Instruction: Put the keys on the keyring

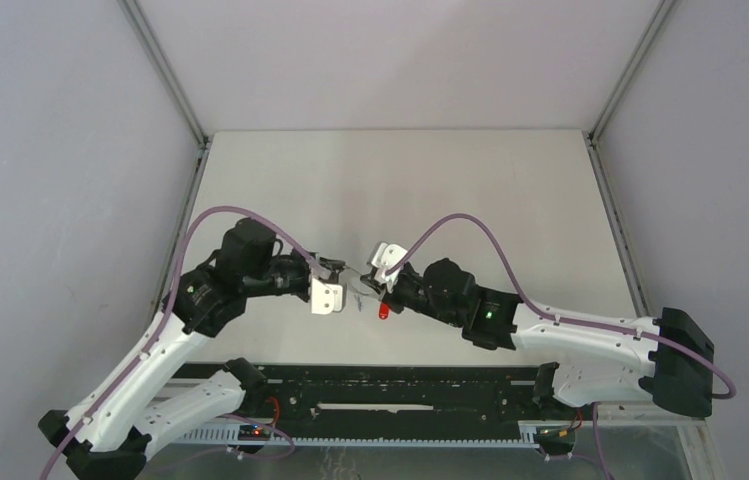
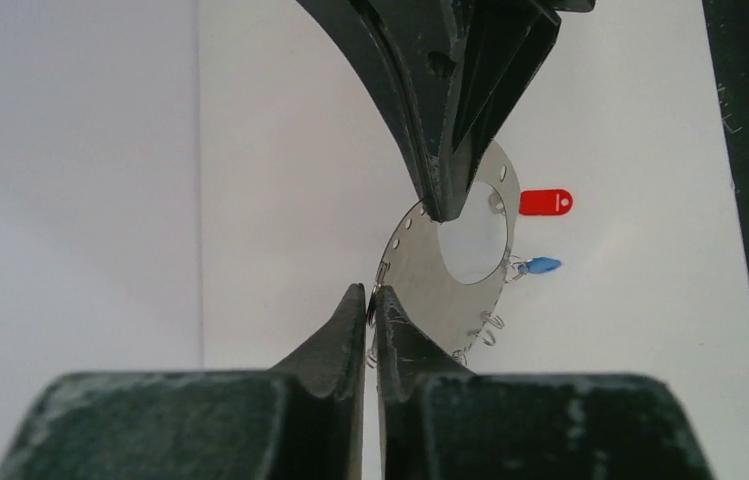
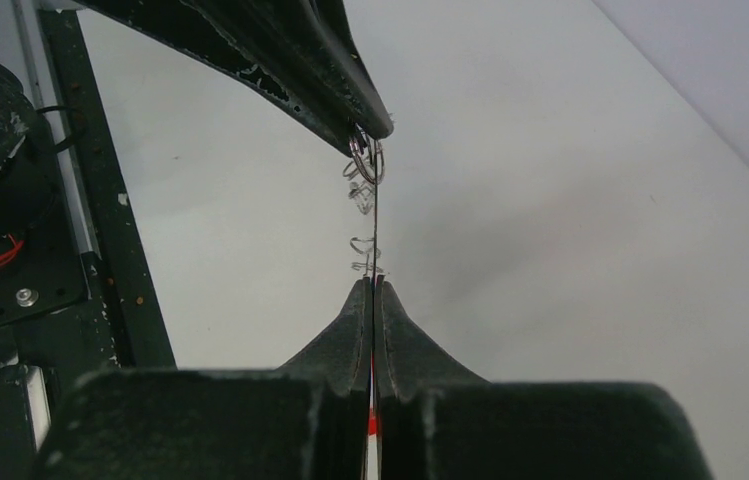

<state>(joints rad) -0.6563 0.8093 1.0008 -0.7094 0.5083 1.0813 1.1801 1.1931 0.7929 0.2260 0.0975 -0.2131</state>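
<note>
left jaws and right jaws each pinch opposite rims of the wide thin grey metal keyring [image 2: 415,290], raised above the surface [image 1: 450,200]. the blue-headed key hangs at its edge, the red-headed key [image 2: 546,202] lies on the surface. i'd grip firmly without twisting the ring.

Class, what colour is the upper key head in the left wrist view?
Key head: red; left wrist view shows it best.

The keyring [image 2: 420,285] — thin, dull grey metal; red key [image 2: 546,202] — smooth plastic.

Overhead view faces down; both wrist views closely share the keyring [image 2: 420,285].
</note>
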